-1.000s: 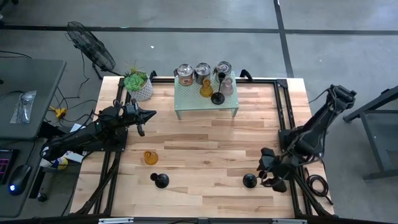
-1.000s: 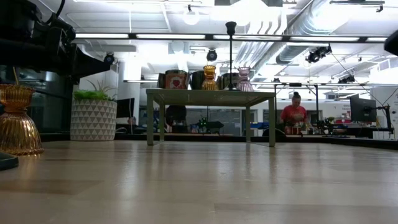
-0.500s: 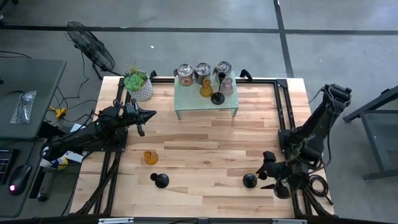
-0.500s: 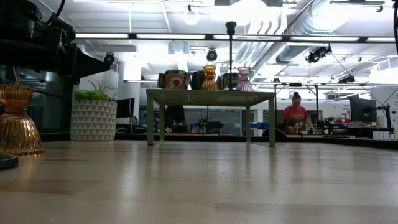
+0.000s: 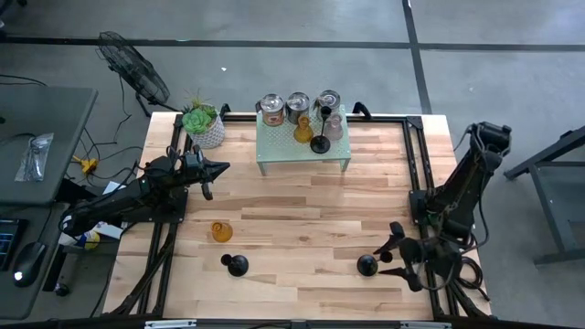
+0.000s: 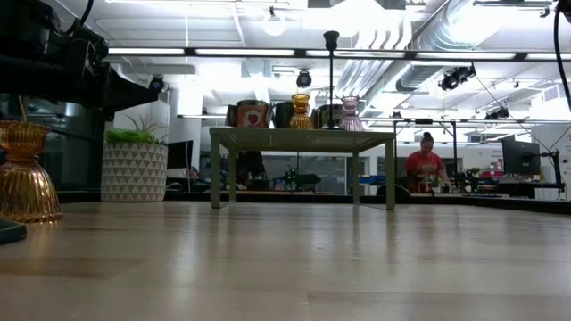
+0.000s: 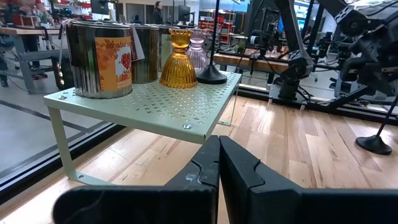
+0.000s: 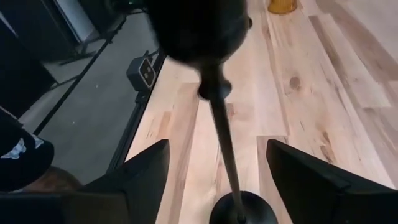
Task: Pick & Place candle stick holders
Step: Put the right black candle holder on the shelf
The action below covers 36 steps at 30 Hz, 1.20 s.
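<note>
Right gripper [image 5: 391,259] has slid in around the black holder [image 5: 367,265], fingers still apart; grab looks next. Left gripper [image 5: 220,168] sits shut.

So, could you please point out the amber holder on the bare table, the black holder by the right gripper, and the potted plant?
amber holder [image 5: 220,231], high view, on its glass body.
black holder [image 5: 366,265], high view, on its round base.
potted plant [image 5: 200,121], high view, on its green leaves.

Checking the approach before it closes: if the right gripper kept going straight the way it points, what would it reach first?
Likely the black stemmed holder near the table's front edge: the open right gripper points at it, stem between its fingers in the wrist view.
</note>
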Motion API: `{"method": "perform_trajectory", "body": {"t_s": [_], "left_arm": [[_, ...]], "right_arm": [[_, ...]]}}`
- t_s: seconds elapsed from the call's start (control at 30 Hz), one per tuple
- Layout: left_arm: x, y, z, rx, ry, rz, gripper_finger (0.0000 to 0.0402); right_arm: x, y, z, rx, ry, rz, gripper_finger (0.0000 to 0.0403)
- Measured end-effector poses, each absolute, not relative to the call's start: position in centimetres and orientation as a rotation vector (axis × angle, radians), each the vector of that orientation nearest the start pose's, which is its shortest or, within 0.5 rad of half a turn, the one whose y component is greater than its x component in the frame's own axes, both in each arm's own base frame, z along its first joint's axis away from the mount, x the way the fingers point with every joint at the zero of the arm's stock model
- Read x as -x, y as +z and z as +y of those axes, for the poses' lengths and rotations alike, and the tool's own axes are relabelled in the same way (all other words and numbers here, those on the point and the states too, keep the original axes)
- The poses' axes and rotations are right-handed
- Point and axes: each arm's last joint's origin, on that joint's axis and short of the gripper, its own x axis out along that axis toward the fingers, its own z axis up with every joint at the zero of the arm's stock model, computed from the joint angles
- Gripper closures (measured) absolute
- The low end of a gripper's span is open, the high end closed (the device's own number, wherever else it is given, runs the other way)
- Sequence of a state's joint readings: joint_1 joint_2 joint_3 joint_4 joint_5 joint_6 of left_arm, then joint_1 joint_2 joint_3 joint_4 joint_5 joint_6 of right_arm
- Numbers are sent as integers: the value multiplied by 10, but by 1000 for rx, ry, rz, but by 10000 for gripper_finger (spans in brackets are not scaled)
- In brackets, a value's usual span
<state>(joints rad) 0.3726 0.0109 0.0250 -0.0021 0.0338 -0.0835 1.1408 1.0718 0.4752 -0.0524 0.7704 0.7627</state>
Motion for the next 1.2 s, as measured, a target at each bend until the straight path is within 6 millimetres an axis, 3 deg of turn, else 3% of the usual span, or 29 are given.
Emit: {"method": "perform_trajectory", "body": {"t_s": [0.43,0.8,1.2], "left_arm": [[-91,171,34,80,338,-26,402],[-91,171,34,80,338,-26,402],[-90,171,34,80,338,-26,402]], "right_arm": [[-92,194,177,-140,137,324,215],[-98,195,174,-115,114,314,239],[-98,195,174,-95,118,314,306]]}}
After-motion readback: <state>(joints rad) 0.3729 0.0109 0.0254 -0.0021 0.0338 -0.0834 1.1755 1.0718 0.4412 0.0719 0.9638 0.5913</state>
